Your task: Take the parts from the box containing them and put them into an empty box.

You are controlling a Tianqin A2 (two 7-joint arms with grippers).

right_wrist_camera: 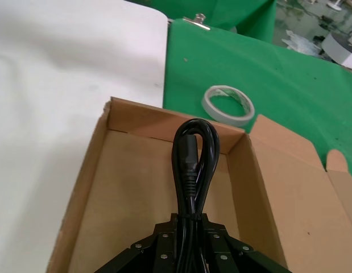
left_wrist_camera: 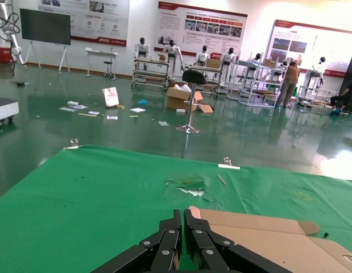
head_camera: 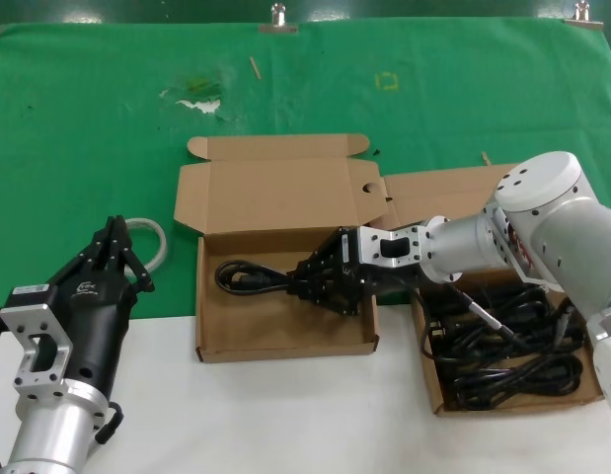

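Note:
Two brown cardboard boxes stand open on the table. The left box (head_camera: 216, 341) holds one black power cord bundle (head_camera: 248, 277). My right gripper (head_camera: 303, 281) is inside this box, shut on that cord bundle; the right wrist view shows the cord (right_wrist_camera: 194, 153) running out from between the jaws toward the box's end wall (right_wrist_camera: 143, 116). The right box (head_camera: 429, 380) holds several more black cord bundles (head_camera: 507, 355), partly hidden by my right arm. My left gripper (head_camera: 114, 232) is shut and empty, parked left of the boxes above the green cloth (left_wrist_camera: 185, 219).
The left box's lid (head_camera: 275, 188) lies open behind it on the green cloth (head_camera: 88, 118). A roll of white tape (head_camera: 152, 237) lies beside my left gripper; it also shows in the right wrist view (right_wrist_camera: 227, 105). White table surface (head_camera: 285, 415) lies in front.

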